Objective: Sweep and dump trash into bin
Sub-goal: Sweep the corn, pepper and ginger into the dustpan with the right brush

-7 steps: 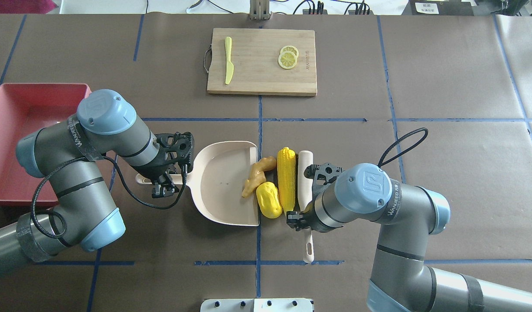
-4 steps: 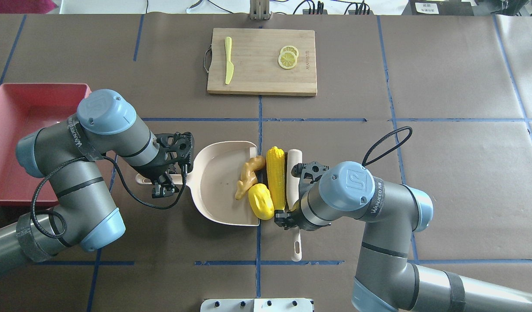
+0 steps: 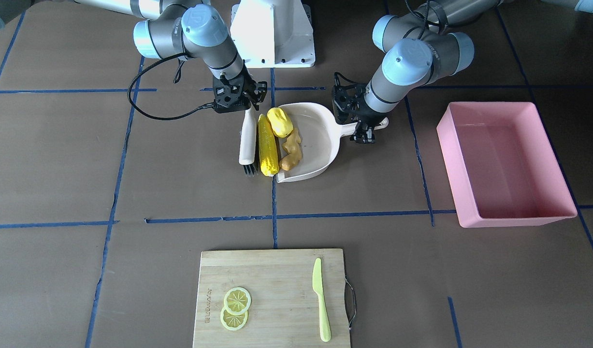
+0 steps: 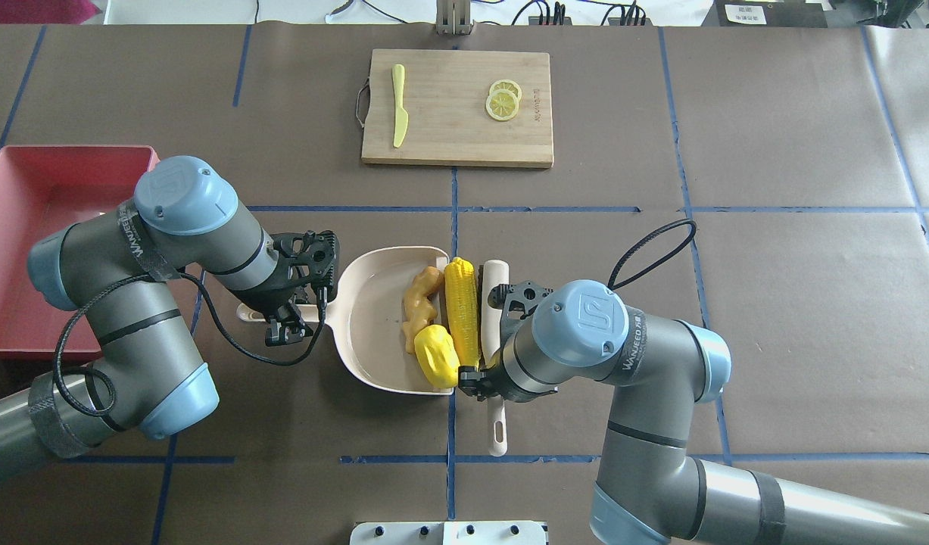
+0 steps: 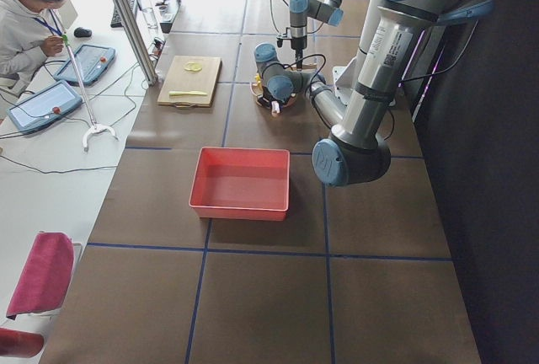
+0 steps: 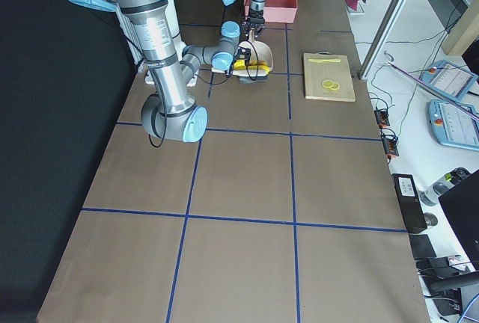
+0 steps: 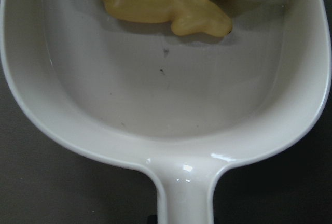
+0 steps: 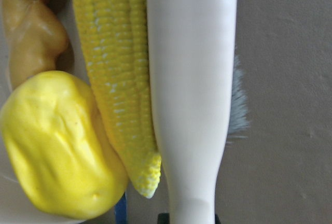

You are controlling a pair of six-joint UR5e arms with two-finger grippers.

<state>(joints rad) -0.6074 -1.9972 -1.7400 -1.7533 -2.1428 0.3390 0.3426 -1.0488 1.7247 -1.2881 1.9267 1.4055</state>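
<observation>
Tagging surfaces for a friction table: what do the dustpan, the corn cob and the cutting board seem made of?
Dustpan: likely hard plastic, cream, glossy; bright highlights sit at its handle neck.
Corn cob: probably moulded plastic or rubber, matt, with regular kernel bumps.
Cutting board: looks like wood or bamboo, matt; pale parallel strips show.

The left arm [image 4: 93, 250] and right arm [image 4: 661, 352]: grey tubes, logo-stamped pale blue joint caps, black lettered bands, looped black cables [image 4: 690, 222], white base [image 3: 272, 38].
</observation>
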